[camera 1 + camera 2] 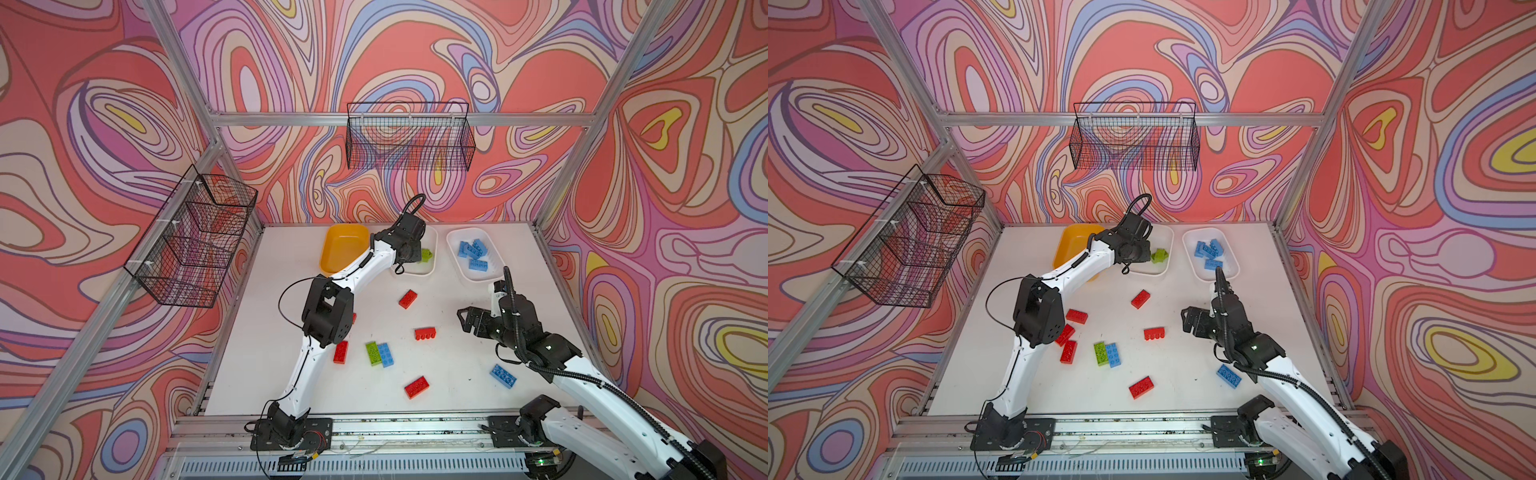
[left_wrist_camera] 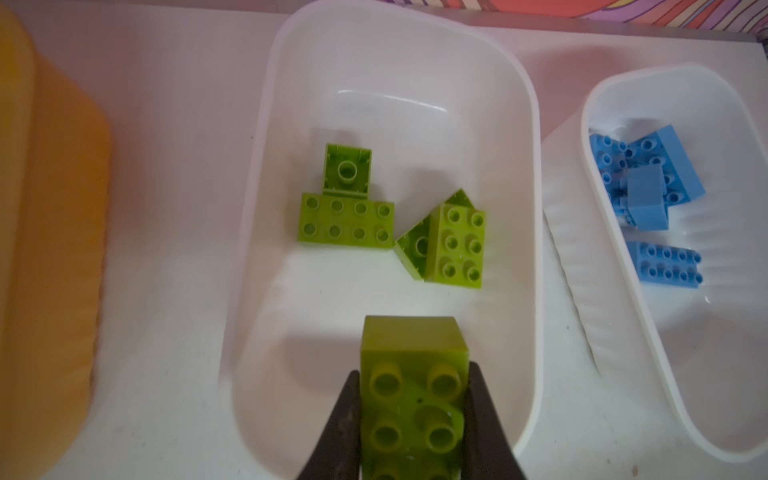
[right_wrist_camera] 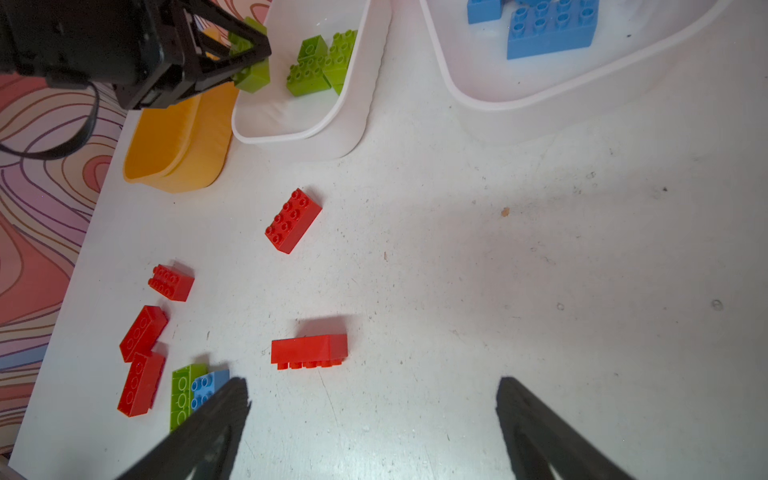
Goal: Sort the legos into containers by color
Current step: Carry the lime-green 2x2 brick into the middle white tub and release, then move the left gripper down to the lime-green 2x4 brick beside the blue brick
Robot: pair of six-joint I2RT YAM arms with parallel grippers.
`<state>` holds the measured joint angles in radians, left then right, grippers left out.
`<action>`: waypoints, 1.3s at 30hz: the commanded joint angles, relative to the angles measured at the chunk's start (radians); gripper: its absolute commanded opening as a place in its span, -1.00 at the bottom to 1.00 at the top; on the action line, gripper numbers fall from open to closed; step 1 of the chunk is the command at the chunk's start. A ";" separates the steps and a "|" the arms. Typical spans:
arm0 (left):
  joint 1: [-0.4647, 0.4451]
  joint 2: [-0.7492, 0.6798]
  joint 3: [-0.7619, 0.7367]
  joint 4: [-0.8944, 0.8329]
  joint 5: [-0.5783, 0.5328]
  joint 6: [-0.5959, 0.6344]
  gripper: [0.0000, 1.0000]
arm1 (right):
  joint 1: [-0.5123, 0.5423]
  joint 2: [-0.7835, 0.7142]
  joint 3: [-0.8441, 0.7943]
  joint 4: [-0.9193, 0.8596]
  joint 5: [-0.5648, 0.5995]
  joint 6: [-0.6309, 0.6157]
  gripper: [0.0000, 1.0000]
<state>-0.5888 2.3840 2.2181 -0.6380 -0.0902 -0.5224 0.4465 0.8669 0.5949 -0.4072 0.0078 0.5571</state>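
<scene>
The lime green brick (image 2: 413, 353) is glossy moulded plastic with a smooth face — the white tub (image 2: 395, 75) is smooth plastic too, faintly translucent. The tabletop (image 3: 498, 270) is matt white, scuffed and speckled; the wire basket (image 1: 409, 137) is black metal mesh.

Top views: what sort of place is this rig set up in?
Most likely a lab robot test cell: an aluminium frame boxes in the white table, printed swirl backdrops cover the walls, and the left arm and right arm are bolted to a front rail.
</scene>
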 commanded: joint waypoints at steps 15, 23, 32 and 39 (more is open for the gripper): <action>0.042 0.105 0.075 0.206 0.101 0.064 0.38 | 0.005 0.110 0.037 0.073 0.020 0.033 0.96; 0.002 -0.245 -0.307 0.323 0.044 0.015 0.36 | 0.006 0.083 0.051 0.058 0.013 0.033 0.96; -0.047 -0.785 -1.003 0.318 -0.103 -0.188 0.29 | 0.006 0.073 0.054 0.062 -0.024 0.024 0.96; -0.222 -1.070 -1.339 0.126 -0.245 -0.350 0.29 | 0.008 0.049 0.059 0.041 -0.037 0.011 0.96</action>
<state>-0.7586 1.3800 0.9516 -0.3939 -0.2401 -0.7586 0.4469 0.9432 0.6258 -0.3538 -0.0196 0.5777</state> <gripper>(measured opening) 0.644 0.982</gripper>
